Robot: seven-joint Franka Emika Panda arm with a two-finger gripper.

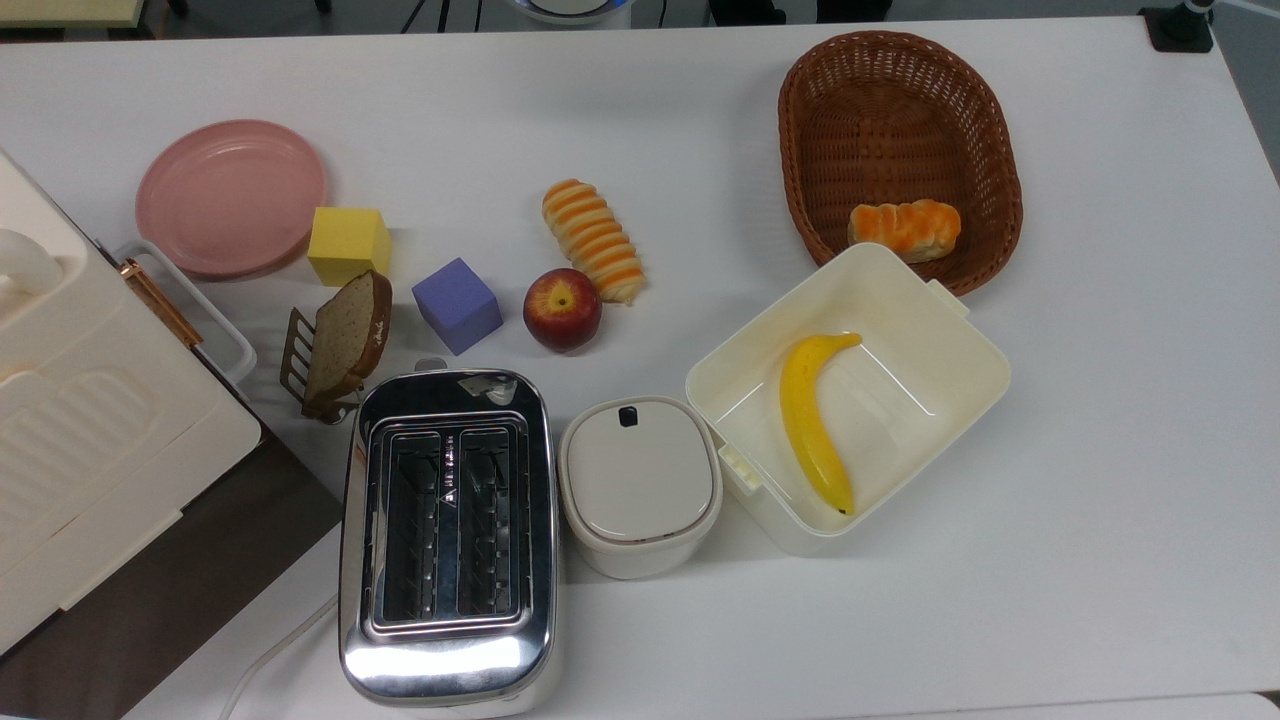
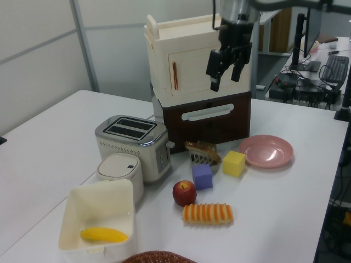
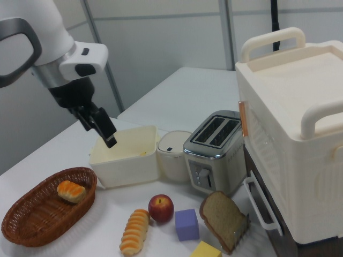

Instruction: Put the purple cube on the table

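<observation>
No text, label, brand, number or sign could be read on anything in these views. The toaster showed a small mark between its slots in the top view, but it was too small to make out.
</observation>
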